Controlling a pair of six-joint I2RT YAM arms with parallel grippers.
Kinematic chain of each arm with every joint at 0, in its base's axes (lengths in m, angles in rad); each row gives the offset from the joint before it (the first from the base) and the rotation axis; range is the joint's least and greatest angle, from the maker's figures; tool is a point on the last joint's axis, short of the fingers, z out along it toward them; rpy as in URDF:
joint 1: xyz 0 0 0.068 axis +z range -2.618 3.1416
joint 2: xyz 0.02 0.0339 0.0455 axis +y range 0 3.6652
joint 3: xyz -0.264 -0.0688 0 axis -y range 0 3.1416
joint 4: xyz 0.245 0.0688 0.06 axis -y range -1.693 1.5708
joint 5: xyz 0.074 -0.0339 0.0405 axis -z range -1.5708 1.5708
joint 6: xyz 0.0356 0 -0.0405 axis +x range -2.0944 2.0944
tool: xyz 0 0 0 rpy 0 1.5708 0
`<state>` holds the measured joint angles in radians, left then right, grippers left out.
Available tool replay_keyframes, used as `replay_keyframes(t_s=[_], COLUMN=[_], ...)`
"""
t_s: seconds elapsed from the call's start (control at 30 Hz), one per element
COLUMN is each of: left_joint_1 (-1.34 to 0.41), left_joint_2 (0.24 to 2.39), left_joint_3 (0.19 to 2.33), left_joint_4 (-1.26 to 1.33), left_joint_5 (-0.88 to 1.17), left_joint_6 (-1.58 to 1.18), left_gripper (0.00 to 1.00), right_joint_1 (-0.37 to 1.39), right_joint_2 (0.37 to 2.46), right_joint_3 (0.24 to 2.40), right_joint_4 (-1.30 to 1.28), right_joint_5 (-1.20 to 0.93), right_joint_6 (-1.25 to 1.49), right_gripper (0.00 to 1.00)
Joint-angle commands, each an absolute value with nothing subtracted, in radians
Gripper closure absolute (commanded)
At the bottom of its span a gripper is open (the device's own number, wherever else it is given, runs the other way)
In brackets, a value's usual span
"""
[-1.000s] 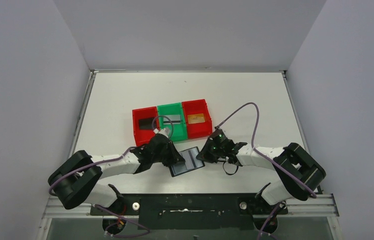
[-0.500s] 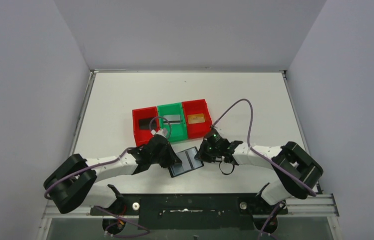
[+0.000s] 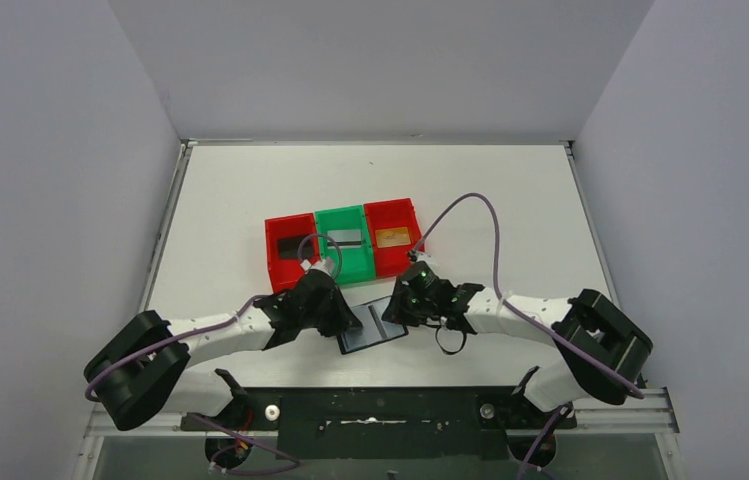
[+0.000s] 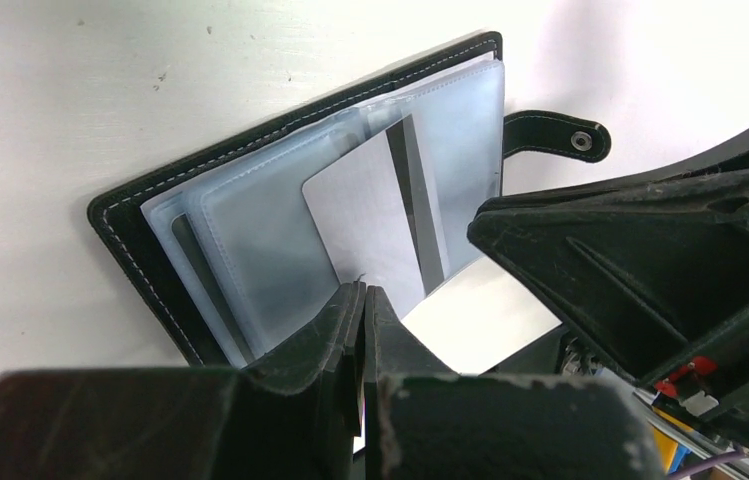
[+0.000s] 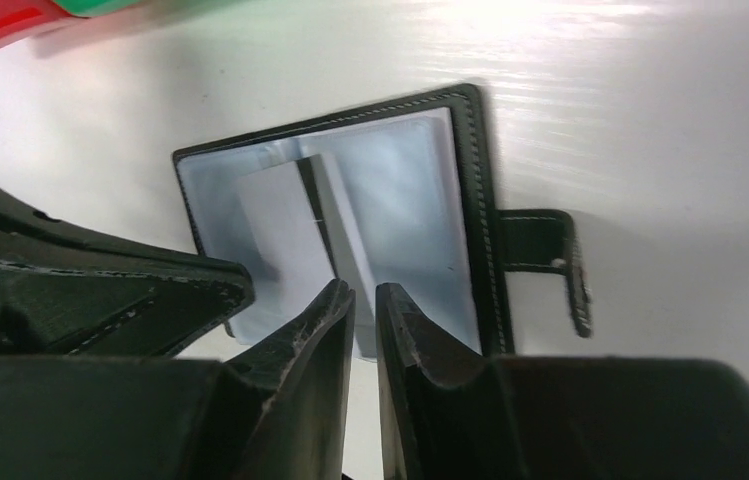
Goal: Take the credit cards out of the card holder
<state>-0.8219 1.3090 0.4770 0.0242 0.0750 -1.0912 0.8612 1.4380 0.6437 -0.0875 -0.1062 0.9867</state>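
Note:
The black card holder [image 3: 382,330] lies open on the table between my two grippers, its shiny grey-blue pockets up [image 4: 250,230] [image 5: 400,200]. A grey credit card [image 4: 365,215] with a dark stripe sticks partway out of a pocket [image 5: 280,230]. My left gripper [image 4: 363,290] [image 3: 347,318] is shut, its tips resting at the card's near edge with nothing between them. My right gripper [image 5: 363,290] [image 3: 396,308] hovers over the holder's right half. Its jaws stand a narrow gap apart over the card's stripe, not touching it. The clasp strap [image 5: 550,260] lies flat at the side.
Three joined bins stand just behind the holder: a red bin [image 3: 272,250], a green bin [image 3: 325,222] and a second red bin [image 3: 412,215]. Each holds one card. The table's near edge and the arm bases lie close below the holder.
My right gripper has moved left over the card holder and its jaws have parted a little. The left gripper stays shut, almost still, at the holder's left side.

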Motion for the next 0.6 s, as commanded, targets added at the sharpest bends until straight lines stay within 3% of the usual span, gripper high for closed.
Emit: replay_keyframes(t_s=[0.0, 0.03, 0.27, 0.47, 0.57], left_joint_1=[-0.825, -0.825, -0.826, -0.828, -0.829], left_joint_2=[1.287, 1.288, 1.262, 1.296, 1.329], left_joint_3=[0.480, 0.480, 0.461, 0.461, 0.460], left_joint_4=[0.067, 0.062, 0.037, 0.046, 0.072], left_joint_5=[0.074, 0.072, 0.041, 0.063, 0.085], left_joint_6=[-1.087, -1.087, -1.118, -1.120, -1.125], left_gripper=[1.00, 1.00, 0.58, 0.52, 0.52], right_joint_1=[0.875, 0.875, 0.876, 0.871, 0.856], right_joint_2=[1.472, 1.491, 1.555, 1.523, 1.551], right_joint_3=[0.707, 0.718, 0.720, 0.680, 0.680], right_joint_4=[-0.007, -0.017, -0.102, -0.106, -0.119], right_joint_5=[-0.131, -0.135, -0.102, -0.095, -0.115], right_joint_6=[0.950, 0.935, 0.992, 1.017, 1.033], right_gripper=[0.82, 0.81, 0.79, 0.74, 0.77])
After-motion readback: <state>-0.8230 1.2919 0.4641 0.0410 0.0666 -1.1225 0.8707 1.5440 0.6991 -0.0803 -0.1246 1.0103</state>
